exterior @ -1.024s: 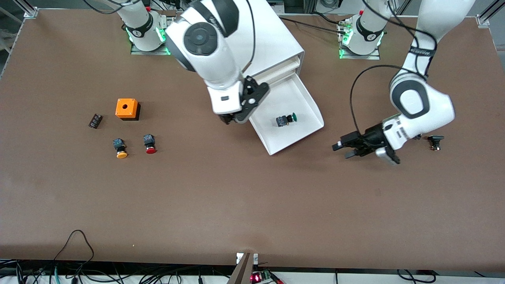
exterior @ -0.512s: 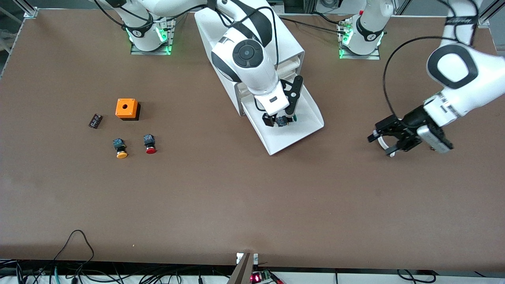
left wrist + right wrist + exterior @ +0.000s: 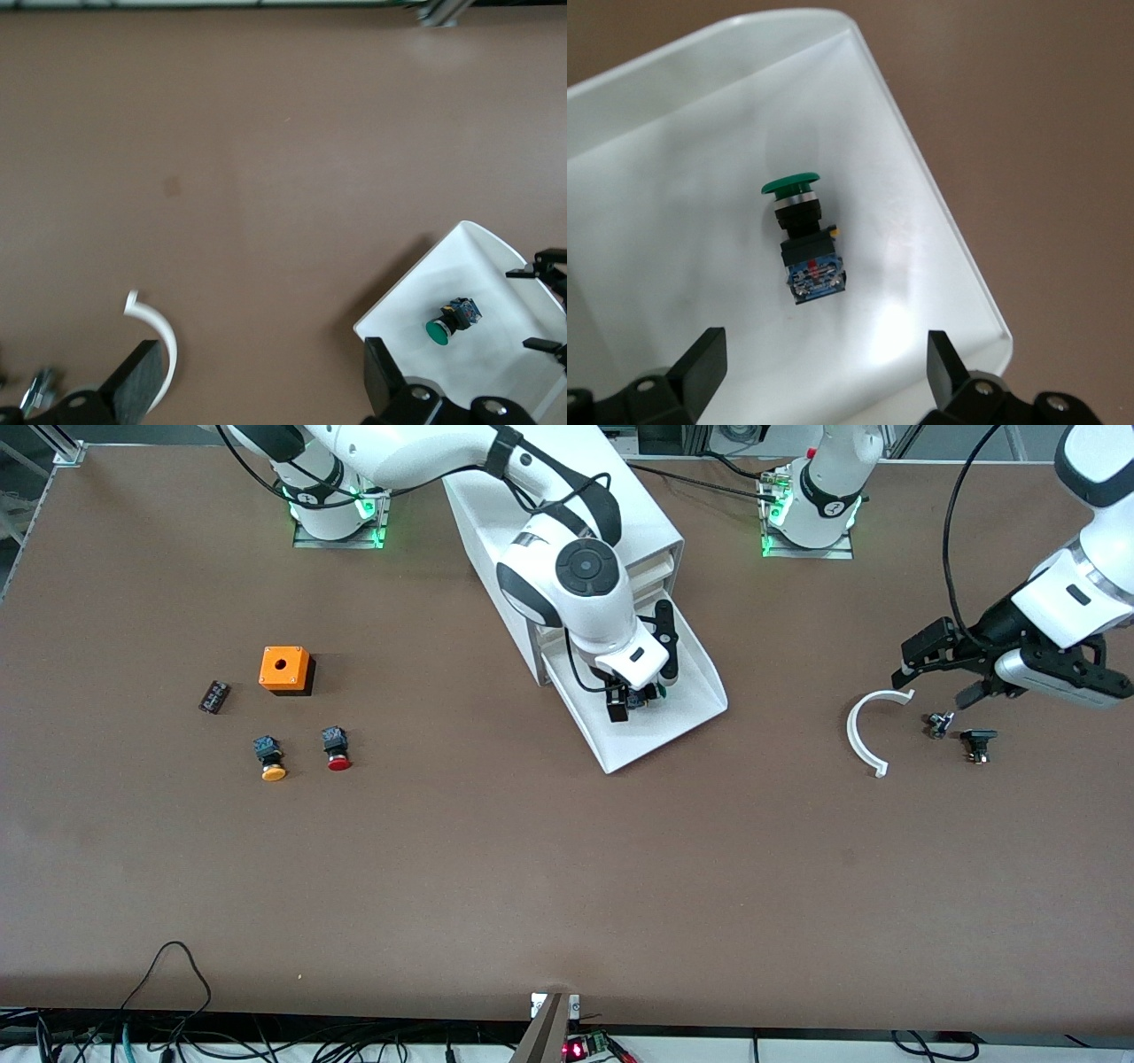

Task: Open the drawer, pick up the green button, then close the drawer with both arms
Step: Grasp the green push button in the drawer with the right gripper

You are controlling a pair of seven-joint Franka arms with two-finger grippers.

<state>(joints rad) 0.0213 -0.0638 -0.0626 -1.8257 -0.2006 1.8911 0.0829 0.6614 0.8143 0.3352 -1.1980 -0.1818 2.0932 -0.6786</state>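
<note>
- The drawer (image 3: 660, 691) stood pulled out of the cabinet (image 3: 567, 522), near the middle of the surface's (image 3: 532, 868) robot-side edge.
- The green button (image 3: 804, 243) lay on its side in the drawer.
- The right gripper (image 3: 631, 701) hung just over the button, jaws wide open and holding nothing.
- The left gripper (image 3: 948, 669) hovered near the left arm's end, jaws open and empty, over a white curved piece (image 3: 864, 731).
</note>
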